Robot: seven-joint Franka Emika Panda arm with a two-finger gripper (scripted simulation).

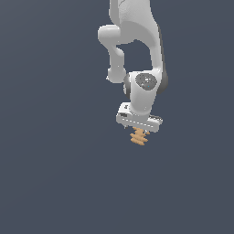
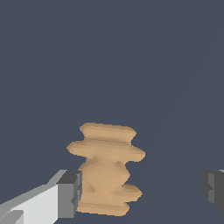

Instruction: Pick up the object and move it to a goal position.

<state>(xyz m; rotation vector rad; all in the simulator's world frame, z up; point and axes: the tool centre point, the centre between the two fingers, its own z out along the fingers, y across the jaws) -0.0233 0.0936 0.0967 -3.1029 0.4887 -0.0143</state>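
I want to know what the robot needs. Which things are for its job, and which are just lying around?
For the job:
- ridged orange-tan piece
- gripper, fingers open, one on each side of the piece

Just lying around:
- nothing else visible, only the plain dark surface

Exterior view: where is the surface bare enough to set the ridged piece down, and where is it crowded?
Bare dark surface lies all around. The only crowding is under the gripper, where the orange ridged piece sits between open fingers.

The object [image 2: 106,168] is coloured orange-tan, banded with darker shaded ridges. The gripper [image 2: 142,192] is rendered white, its fingers [image 2: 69,194] tipped with dark grey pads. The ground [image 1: 50,160] is shown plain slate blue-grey.
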